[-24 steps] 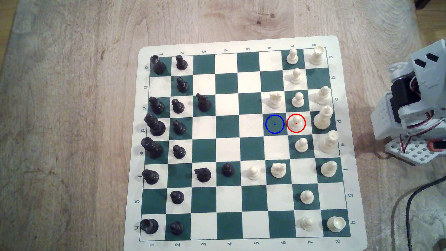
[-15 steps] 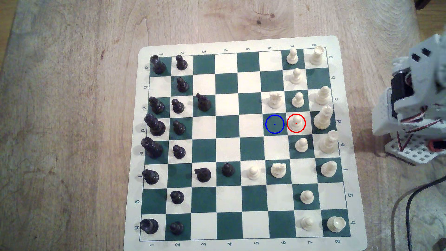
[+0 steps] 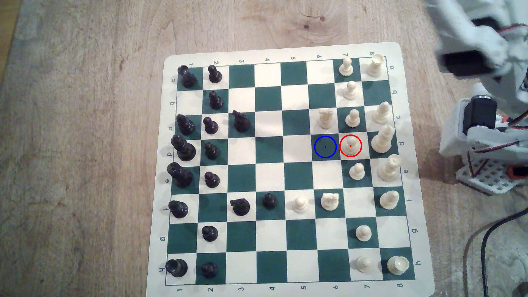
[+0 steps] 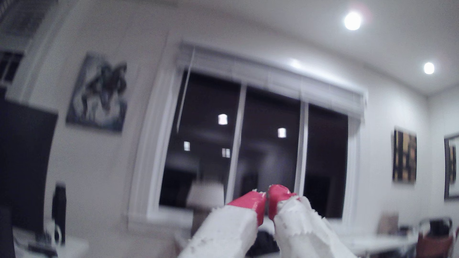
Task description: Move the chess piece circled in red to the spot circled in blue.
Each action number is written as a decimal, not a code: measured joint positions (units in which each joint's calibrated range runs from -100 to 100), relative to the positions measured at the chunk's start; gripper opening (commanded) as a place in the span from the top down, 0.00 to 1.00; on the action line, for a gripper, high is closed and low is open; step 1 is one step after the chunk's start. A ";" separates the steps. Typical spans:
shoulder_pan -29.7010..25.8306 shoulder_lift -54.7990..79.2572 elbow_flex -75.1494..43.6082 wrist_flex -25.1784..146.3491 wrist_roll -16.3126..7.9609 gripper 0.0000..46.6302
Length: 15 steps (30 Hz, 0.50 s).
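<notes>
**Wooden counter, board set, tool raised off to the side**

Pale wood grain runs across the counter [image 3: 85, 142], which carries a green-and-white chess board [image 3: 285, 48]; black pieces stand along the exterior view's left files, cream pieces along its right. On a white square in row d, column 7, the chess piece circled in red [image 3: 351, 144] stands upright inside its red ring; it is a cream pawn. Just beside it, on the exterior view's left, lies the spot circled in blue [image 3: 325, 146], a dark green square with no piece on it. A cream knight [image 3: 325, 117] stands 1 square beyond the blue ring toward row c; a cream pawn [image 3: 353, 117] stands beside that knight. At the exterior view's right edge, well apart from the pawn, the blurred arm [image 3: 483, 57] rises off the board. Through the wrist view the tool [image 4: 267, 197] points at a dark window [image 4: 260, 148] and a white wall; its 2 red-tipped fingers [image 4: 250, 203] are pressed together with nothing between them.
</notes>
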 measured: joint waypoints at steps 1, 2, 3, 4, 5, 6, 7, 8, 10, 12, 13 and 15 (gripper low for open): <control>0.88 0.00 -0.81 4.78 0.00 1.00; 1.70 0.00 -1.54 9.00 0.00 1.00; 2.65 0.34 -2.62 14.74 0.00 1.00; 2.58 0.59 -3.07 16.18 -0.20 1.00; 2.36 1.26 -3.61 17.05 -0.29 0.98; 2.14 2.43 -4.16 17.61 -1.47 0.97; 1.77 4.78 -4.97 19.20 -5.08 1.00; 1.70 5.78 -5.24 20.08 -6.94 1.00; 1.62 8.04 -6.51 22.71 -9.67 1.00; 1.62 11.40 -9.13 27.89 -12.16 1.00; 1.62 12.40 -10.21 29.56 -12.89 1.00; 1.62 14.91 -13.38 33.55 -14.36 0.99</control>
